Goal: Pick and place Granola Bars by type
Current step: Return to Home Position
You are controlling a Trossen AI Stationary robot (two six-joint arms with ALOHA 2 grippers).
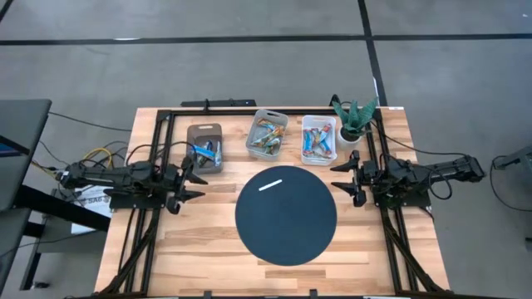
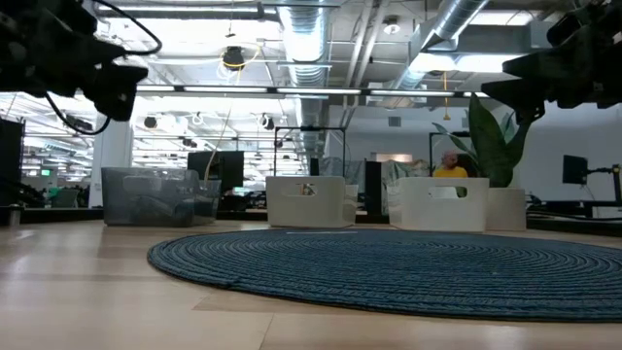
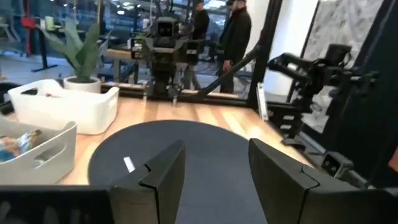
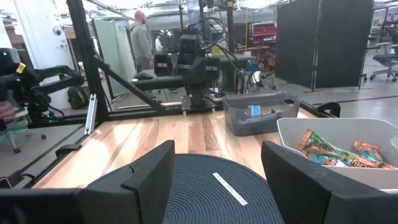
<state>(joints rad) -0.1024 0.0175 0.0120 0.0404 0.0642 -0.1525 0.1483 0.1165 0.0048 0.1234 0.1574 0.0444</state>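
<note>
**A:** How are the two arms posed?

**B:** Both reach in low from the sides of the tabletop, stretched out nearly level. The left gripper sits short of the left edge of the round dark mat and points right. The right gripper sits at the mat's right edge and points left, so the two face each other across it. The low view shows both held up off the tabletop.

**A:** And the jaws?

**B:** Each pair of jaws stands apart with nothing between them. Both wrist views show mat through the gap.

**A:** Where are the granola bars?

**B:** They all lie in three bins set in a row along the far side, just beyond the mat.
- **Gray bin, on the left:** blue shiny wrappers.
- **Middle bin:** a jumble of orange, gold-brown and green wrappers.
- **Right bin:** mostly blue wrappers, with some orange.

**A:** Is anything on the mat?

**B:** Only a thin white strip, lying slantwise on the far half. A potted plant stands just beside the right bin, at the far right corner.
</note>
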